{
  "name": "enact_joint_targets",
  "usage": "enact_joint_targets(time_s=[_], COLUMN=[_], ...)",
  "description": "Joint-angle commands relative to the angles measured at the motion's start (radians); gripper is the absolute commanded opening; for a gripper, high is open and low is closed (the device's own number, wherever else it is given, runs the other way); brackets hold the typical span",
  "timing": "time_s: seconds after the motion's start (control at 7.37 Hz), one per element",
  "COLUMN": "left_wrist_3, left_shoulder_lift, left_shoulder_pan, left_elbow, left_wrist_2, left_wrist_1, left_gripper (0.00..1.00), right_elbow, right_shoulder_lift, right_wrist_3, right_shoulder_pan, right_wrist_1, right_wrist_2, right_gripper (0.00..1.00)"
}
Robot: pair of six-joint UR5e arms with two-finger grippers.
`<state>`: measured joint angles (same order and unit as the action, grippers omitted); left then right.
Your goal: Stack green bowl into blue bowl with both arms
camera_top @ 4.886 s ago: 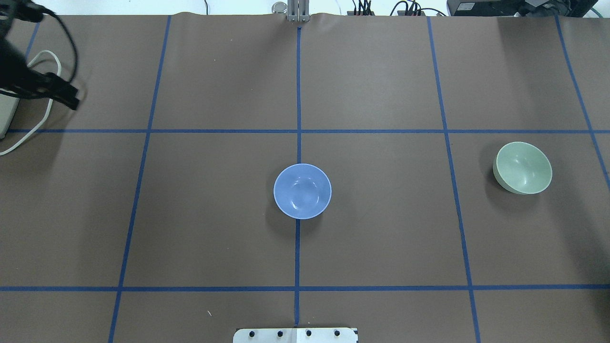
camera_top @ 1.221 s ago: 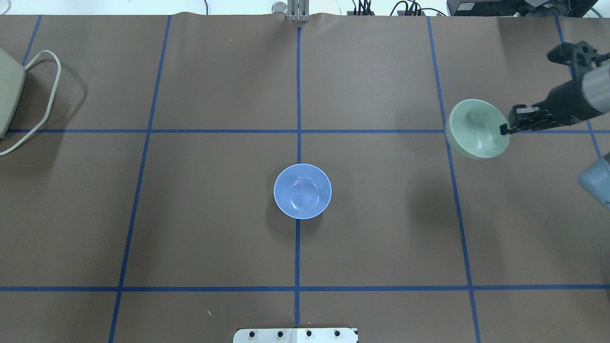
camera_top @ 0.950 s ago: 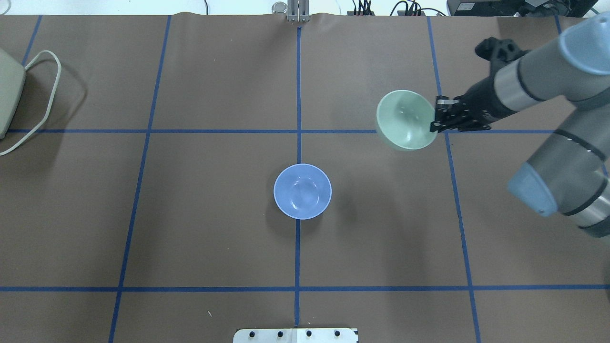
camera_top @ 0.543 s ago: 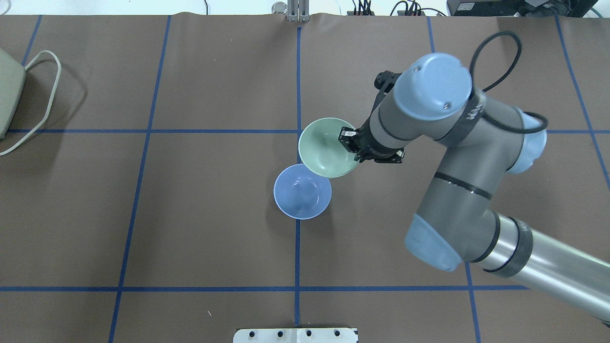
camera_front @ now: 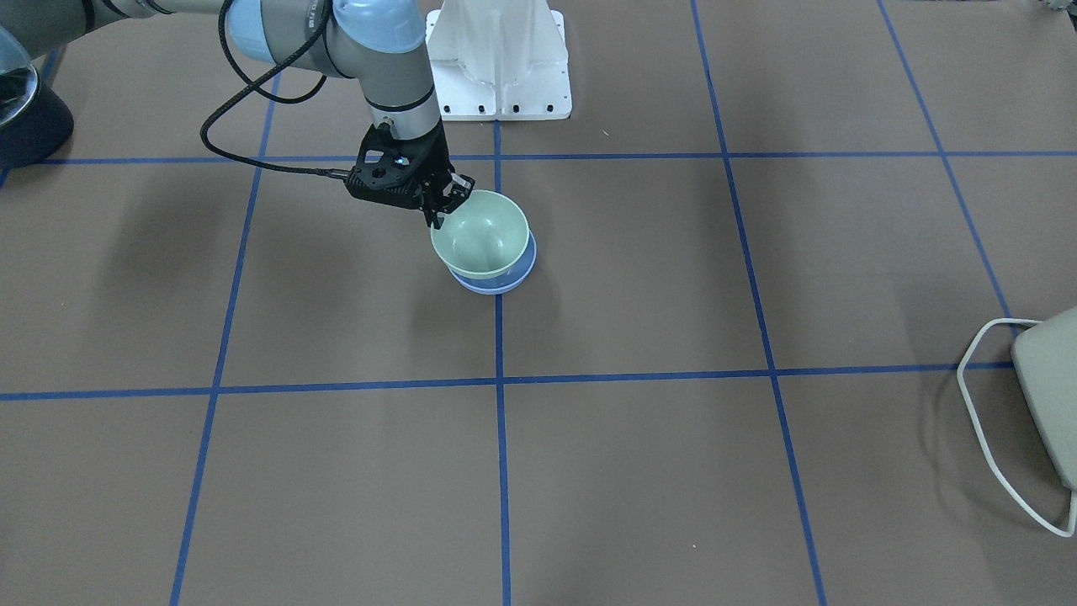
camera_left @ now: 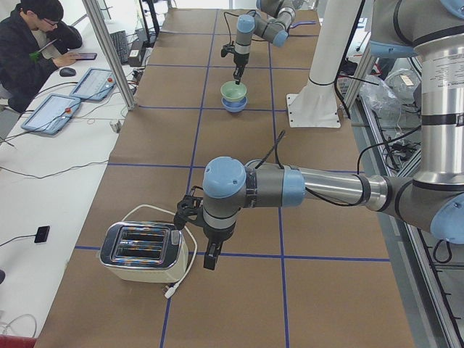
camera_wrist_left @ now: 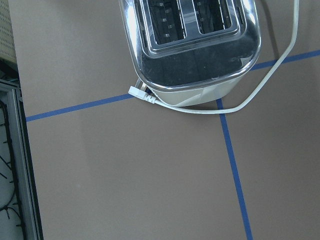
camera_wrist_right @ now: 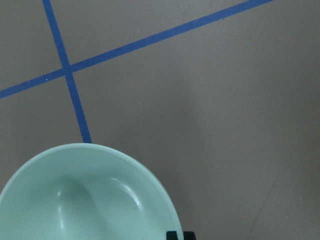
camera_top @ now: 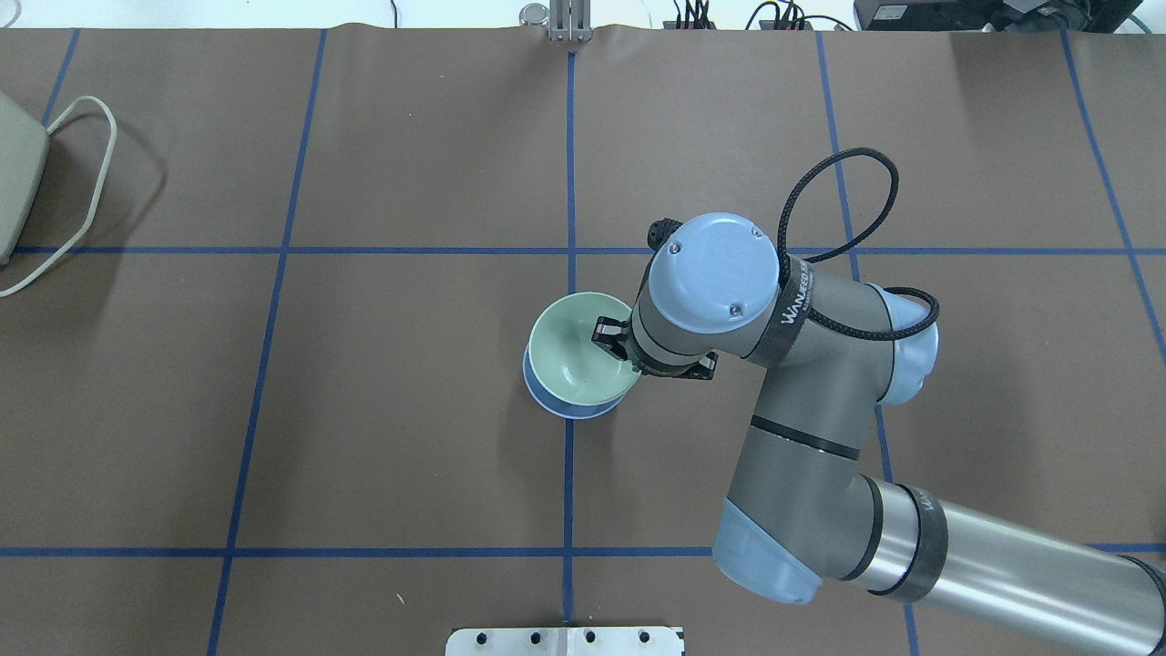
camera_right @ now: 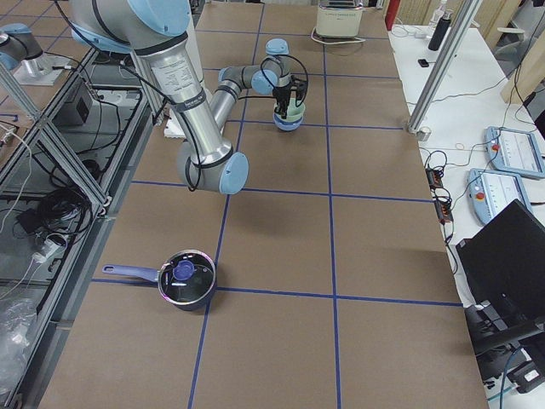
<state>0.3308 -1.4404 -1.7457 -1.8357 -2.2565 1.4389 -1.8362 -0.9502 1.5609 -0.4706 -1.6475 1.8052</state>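
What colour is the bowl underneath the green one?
Periwinkle blue; the blue bowl shows best in the exterior front-facing view.

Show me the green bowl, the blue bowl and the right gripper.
green bowl (camera_top: 569,353): overhead exterior view, on its inner floor.
blue bowl (camera_front: 495,286): exterior front-facing view, on the outer wall showing below the green bowl.
right gripper (camera_front: 437,219): exterior front-facing view, between the fingertips at the green bowl's rim.

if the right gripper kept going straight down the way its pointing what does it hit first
Likely the blue bowl, at its rim: the right gripper points down, shut on the green bowl at its rim, with the blue bowl directly beneath. The gap between the rims is hard to judge.
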Motion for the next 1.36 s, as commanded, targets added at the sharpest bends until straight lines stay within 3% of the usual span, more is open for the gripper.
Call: enact_joint_targets(time_s=[0.0, 0.41, 1.22], left_wrist_3=[0.001, -0.001, -0.001], left_shoulder_lift=[0.001, 0.001, 0.000], left_shoulder_pan=[0.000, 0.000, 0.000], left_elbow=[0.001, 0.001, 0.003], left_wrist_2=[0.000, 0.000, 0.000], left_wrist_1=[0.000, 0.000, 0.000], left_gripper=[0.98, 0.98, 0.98], right_elbow=[0.005, 0.083, 0.087], right_shoulder_lift=[0.002, 0.002, -0.016], right_wrist_3=[-0.005, 0.001, -0.012], right_shoulder_pan=[0.010, 0.012, 0.015], right_wrist_1=[0.002, 0.141, 0.143], right_wrist_2=[-0.001, -0.003, -0.001], right_gripper=[0.00, 0.00, 0.00])
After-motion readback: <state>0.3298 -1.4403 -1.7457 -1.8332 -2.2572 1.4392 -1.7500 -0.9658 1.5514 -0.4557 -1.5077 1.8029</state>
